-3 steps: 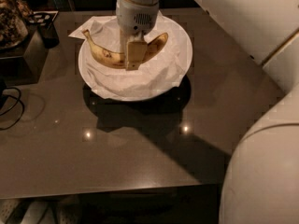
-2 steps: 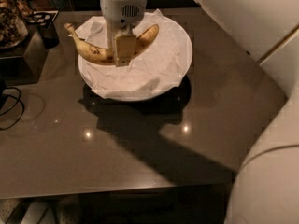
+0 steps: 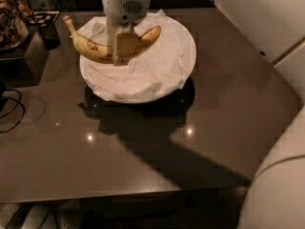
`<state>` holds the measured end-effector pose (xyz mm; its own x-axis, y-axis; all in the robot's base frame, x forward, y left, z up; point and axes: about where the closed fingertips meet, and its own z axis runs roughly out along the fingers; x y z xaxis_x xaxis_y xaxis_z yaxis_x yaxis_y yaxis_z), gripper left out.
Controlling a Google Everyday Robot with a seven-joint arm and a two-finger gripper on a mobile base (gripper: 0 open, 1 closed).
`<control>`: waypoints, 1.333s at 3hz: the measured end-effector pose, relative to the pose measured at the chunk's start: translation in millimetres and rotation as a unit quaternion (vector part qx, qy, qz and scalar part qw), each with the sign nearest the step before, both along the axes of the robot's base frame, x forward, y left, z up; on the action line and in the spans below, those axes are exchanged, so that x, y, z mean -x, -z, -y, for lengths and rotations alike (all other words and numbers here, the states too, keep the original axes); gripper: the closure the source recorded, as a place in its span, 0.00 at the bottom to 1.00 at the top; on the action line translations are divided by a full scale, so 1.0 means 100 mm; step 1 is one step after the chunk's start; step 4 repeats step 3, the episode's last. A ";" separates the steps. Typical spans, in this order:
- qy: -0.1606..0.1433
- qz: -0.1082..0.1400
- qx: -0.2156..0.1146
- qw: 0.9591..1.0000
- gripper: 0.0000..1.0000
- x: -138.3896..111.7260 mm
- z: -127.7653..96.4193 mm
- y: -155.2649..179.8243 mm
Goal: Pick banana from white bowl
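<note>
Over the left half of the white bowl (image 3: 189, 56) we find the gripper (image 3: 124, 54), its fingers clamped across the middle of the banana (image 3: 90, 48). And it is up! A second ago the fruit lay low on the crumpled paper (image 3: 147, 78); now it has risen and drifted left, with its stem reaching past the bowl's left rim. We judge the grasp good and the pick all but made, with only a clean lift away remaining.

Now for the room to move. Left of the stem stands a dark box (image 3: 46, 28) with clutter behind it, so we would not drift further that way. Straight up looks free. The brown table (image 3: 214, 132) offers open surface in front of the bowl, a black cable (image 3: 12, 109) lies at its left edge, and the robot's pale body (image 3: 279, 185) fills the lower right.
</note>
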<state>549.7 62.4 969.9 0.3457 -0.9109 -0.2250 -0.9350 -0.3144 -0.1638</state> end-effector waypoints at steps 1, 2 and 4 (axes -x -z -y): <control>0.011 -0.029 -0.027 0.999 1.00 0.23 0.04 -0.06; 0.032 -0.046 -0.036 0.998 1.00 0.39 -0.02 -0.09; 0.034 -0.038 -0.045 0.998 1.00 0.35 -0.07 -0.11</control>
